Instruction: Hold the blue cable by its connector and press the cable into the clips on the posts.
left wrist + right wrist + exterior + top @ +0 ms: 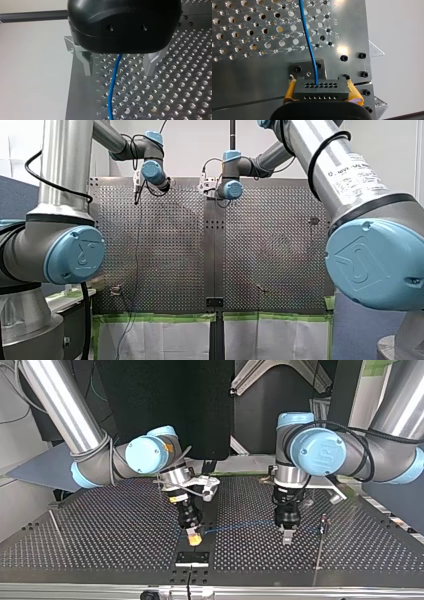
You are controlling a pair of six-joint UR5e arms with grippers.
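My right gripper [320,83], wrist pointing down at the front view's far end of the perforated table [249,30], clamps the black connector [321,91] between yellow pads. The blue cable [240,525] runs from it to my left gripper [118,72], passing between its spread metal fingers [87,65].

Blue cable [308,37], black connector [321,89], yellow pads [289,91], silver perforated table [100,530].

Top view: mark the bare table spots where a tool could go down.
Bare: the table at the view's left, between the thin rod and my right arm's jaws; also right of the post. Crowded: the middle, along the blue cable.
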